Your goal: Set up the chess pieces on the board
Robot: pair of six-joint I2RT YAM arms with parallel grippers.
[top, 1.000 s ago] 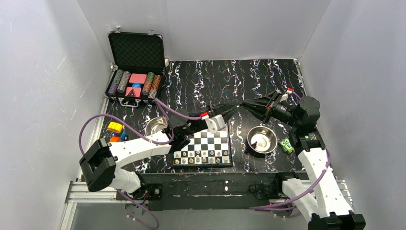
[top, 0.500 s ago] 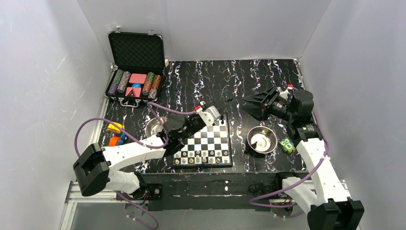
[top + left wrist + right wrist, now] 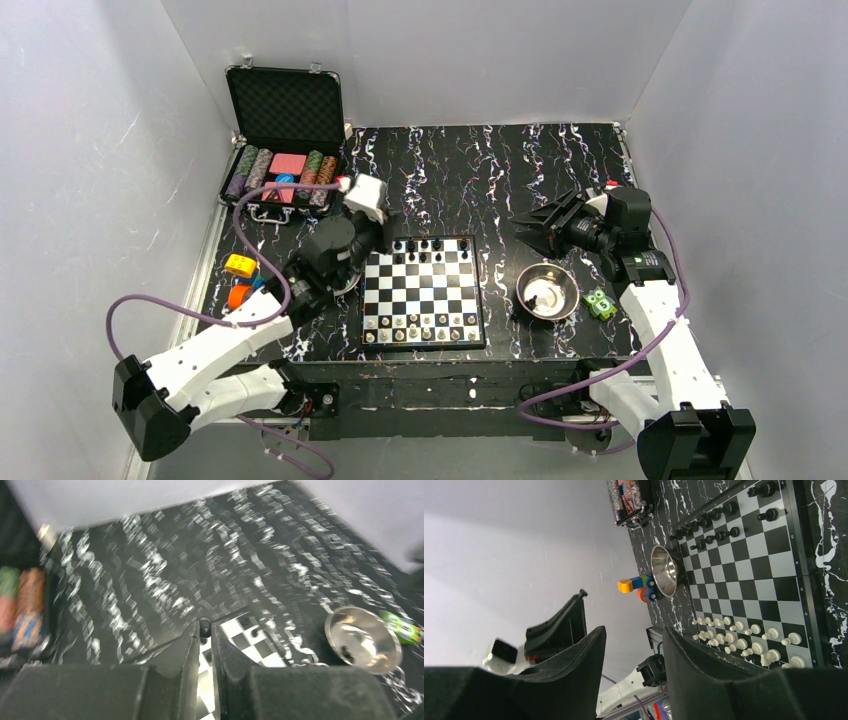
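The board (image 3: 422, 290) lies at the near middle of the table. Black chess pieces (image 3: 430, 244) stand along its far edge and pale ones (image 3: 420, 327) fill its two near rows; both sets also show in the right wrist view, black (image 3: 716, 527) and pale (image 3: 749, 640). My left gripper (image 3: 392, 232) hangs over the board's far left corner, its jaws almost together on a small black chess piece (image 3: 204, 626) at the fingertips. My right gripper (image 3: 530, 222) is open and empty in the air, right of the board and beyond a steel bowl (image 3: 547, 290).
A black case (image 3: 285, 150) with poker chips stands at the far left. A second steel bowl (image 3: 664, 570) sits left of the board, under my left arm. Yellow and orange toys (image 3: 240, 268) lie at the left, and a green toy (image 3: 600, 303) lies right of the bowl.
My left gripper has drawn back from the right gripper and swung left across the board to its far left corner. My right gripper has pulled back to the right.
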